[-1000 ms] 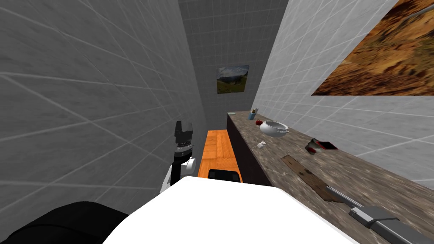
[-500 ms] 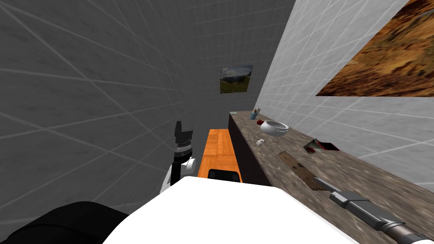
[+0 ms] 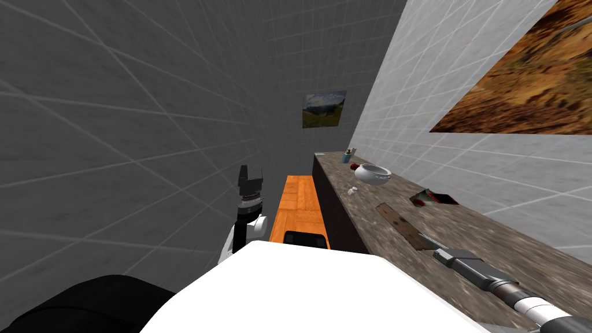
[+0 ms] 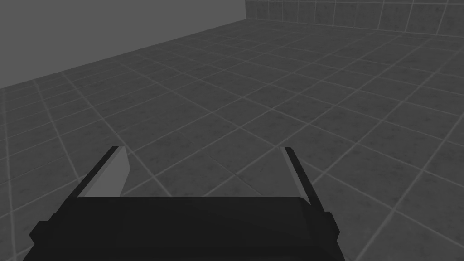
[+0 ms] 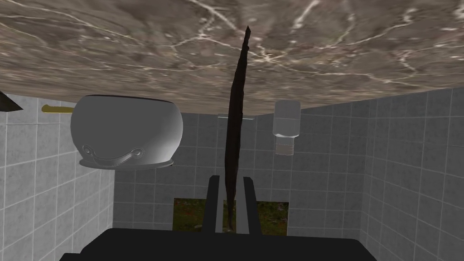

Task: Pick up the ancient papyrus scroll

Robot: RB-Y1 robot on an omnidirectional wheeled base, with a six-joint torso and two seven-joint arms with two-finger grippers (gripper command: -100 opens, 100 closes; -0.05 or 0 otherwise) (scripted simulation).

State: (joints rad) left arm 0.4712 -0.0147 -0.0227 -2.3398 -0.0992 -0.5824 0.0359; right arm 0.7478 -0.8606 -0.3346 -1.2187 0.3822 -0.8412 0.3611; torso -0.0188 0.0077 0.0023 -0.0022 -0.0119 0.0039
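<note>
Head view: right gripper (image 3: 429, 243) pinches the scroll (image 3: 393, 217), five o'clock from the bowl (image 3: 373, 172), by its near end; likely light, brittle.

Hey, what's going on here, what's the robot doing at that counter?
The robot is picking up a thin brown scroll that lies on the stone-patterned counter. Its right gripper reaches along the counter, fingers shut on the scroll's near end. The scroll does not look lifted yet. The left gripper is open beside the grey tiled wall, holding nothing.
</note>
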